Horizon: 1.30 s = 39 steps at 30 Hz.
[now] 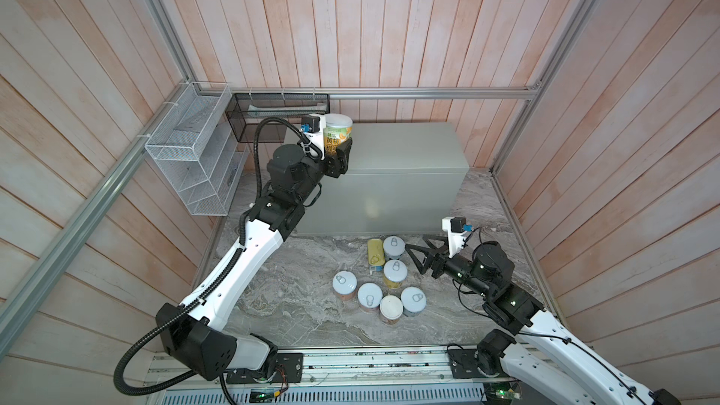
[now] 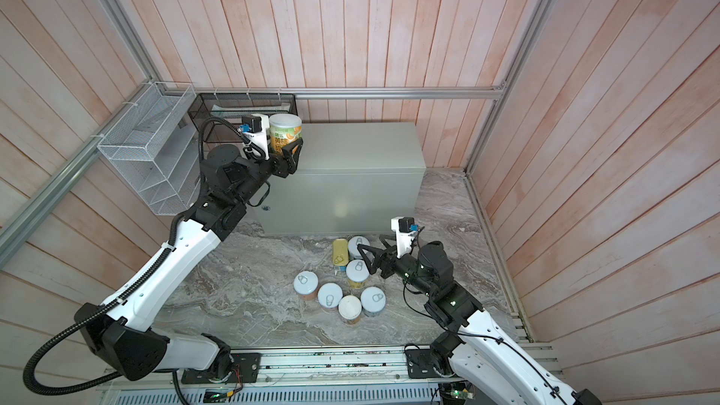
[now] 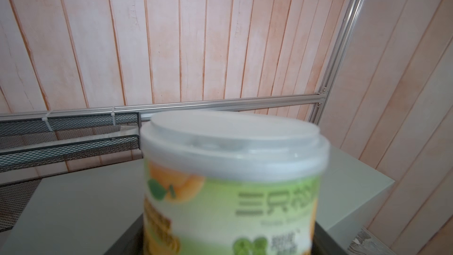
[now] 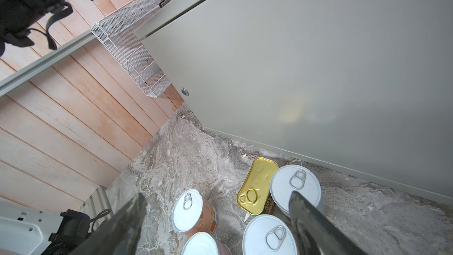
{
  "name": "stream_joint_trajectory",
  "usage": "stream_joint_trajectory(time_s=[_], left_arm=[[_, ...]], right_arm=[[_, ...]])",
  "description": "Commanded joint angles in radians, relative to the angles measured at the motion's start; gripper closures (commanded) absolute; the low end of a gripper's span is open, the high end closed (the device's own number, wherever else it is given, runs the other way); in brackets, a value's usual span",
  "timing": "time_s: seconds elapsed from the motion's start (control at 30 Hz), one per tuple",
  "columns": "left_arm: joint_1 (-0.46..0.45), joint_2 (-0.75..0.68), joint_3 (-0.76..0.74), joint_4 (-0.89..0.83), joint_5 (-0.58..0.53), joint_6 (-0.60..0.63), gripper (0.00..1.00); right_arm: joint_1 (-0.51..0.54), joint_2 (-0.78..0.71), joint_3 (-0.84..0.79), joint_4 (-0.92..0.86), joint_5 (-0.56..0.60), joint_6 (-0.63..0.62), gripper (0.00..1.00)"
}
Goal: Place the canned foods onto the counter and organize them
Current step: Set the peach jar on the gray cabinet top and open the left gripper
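left hand (image 1: 338, 146) pinches a white-lidded can (image 1: 338, 128) over the counter (image 1: 405, 150), black mesh basket (image 1: 272, 118) close behind.

The left gripper (image 2: 287, 150) clasps a white-lidded can (image 2: 285, 128) upright over the left end of the counter (image 2: 362, 150); the right gripper (image 2: 370, 242) hangs with jaws spread beside the gold tin (image 2: 339, 251) and six cans (image 2: 349, 307) standing clustered on the stone floor (image 2: 241, 298) before the counter; the tin lies just left of two of them

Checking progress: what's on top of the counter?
No can stands free on the counter. The left pincer holds a white-lidded can at its left end; contact underneath is covered.
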Motion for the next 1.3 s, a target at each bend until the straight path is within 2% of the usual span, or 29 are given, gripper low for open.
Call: stream_joint_trajectory(time_s=[0.0, 0.23, 0.5, 0.73, 0.93, 1.27], left_arm=[[0.054, 0.023, 0.086, 0.095, 0.047, 0.044, 0.52], [0.169, 0.122, 0.177, 0.089, 0.117, 0.036, 0.52], [0.199, 0.216, 0.305, 0.006, 0.136, 0.097, 0.52], [0.237, 0.238, 0.300, 0.001, 0.167, 0.091, 0.50], [0.273, 0.261, 0.297, -0.007, 0.247, 0.063, 0.50], [0.322, 0.296, 0.272, 0.035, 0.320, 0.026, 0.50]], right_arm=[[-0.003, -0.013, -0.022, 0.025, 0.028, -0.006, 0.09], [-0.002, -0.003, -0.044, 0.032, 0.052, -0.003, 0.08], [-0.003, 0.023, -0.057, 0.038, 0.058, 0.018, 0.08], [-0.003, 0.005, -0.091, 0.037, 0.074, 0.046, 0.08], [-0.002, -0.002, -0.102, 0.036, 0.090, 0.050, 0.08], [-0.002, 0.040, -0.113, 0.069, 0.087, 0.069, 0.08]])
